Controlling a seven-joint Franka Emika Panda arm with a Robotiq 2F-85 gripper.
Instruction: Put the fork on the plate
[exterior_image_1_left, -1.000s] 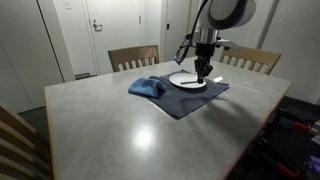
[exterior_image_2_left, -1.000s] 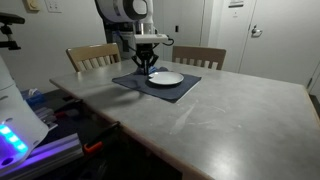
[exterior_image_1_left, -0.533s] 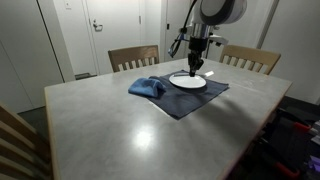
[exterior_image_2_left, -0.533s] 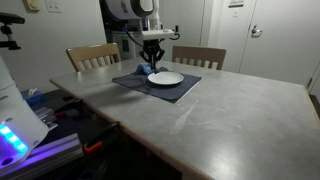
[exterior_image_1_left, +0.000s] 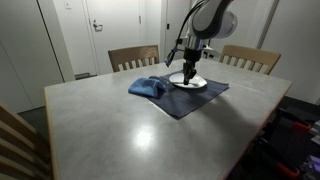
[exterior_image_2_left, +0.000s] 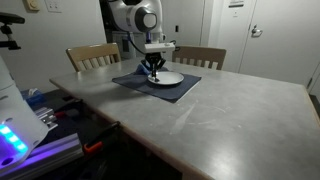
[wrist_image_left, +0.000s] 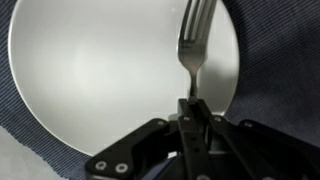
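Fork (wrist_image_left: 190, 55): probably light, stiff, slick metal. Hand (wrist_image_left: 192, 106) pinched narrow on its handle; tines point to 12 o'clock over plate (wrist_image_left: 100, 80), 3 o'clock side.

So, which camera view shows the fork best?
The wrist view: the fork is seen close up, tines over the plate, handle held in the gripper. In both exterior views the fork is too small to make out.

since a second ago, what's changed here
The claw slid sideways over the plate, the arm leaning over, and now sits low above it, shut on the fork. Nothing let go. The plate, dark mat and blue cloth stayed put.
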